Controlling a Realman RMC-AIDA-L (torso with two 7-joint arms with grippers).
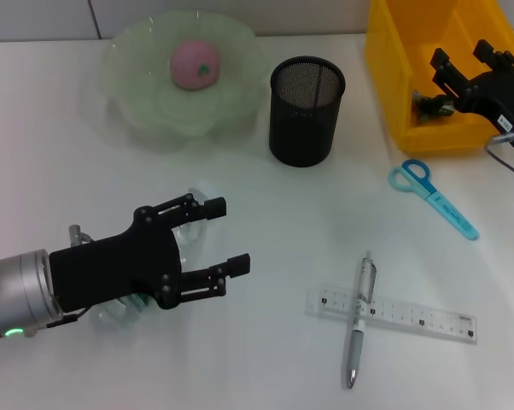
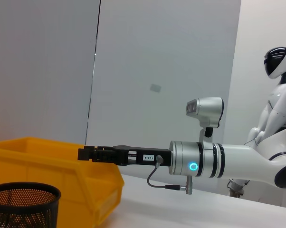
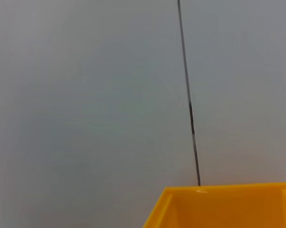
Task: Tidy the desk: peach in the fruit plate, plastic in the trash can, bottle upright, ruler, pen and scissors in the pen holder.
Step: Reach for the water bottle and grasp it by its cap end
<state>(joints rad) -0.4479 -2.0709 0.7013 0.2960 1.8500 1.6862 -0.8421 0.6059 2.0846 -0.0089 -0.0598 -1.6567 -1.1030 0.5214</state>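
Your left gripper (image 1: 216,248) hangs over the near left of the desk (image 1: 265,213) with its fingers spread wide and nothing between them; the clear bottle (image 1: 167,256) lies on its side right beneath it, mostly covered by the black hand. If you close from here, the fingers would meet only air, well above the bottle; being clear, it is also hard to judge where its edges are. I cannot tell which end is the cap. Your right gripper (image 1: 466,61) sits open and empty over the yellow bin (image 1: 385,77), where a dark crumpled scrap (image 1: 428,104) lies, probably the plastic, half hidden by the fingers. The peach (image 1: 195,64) is in the green plate (image 1: 137,102). The black mesh holder (image 1: 306,111) looks empty. The scissors (image 1: 432,198), and the pen (image 1: 359,320) lying across the ruler (image 1: 411,314), are well apart from it; lifting the ruler first would tip the pen off.
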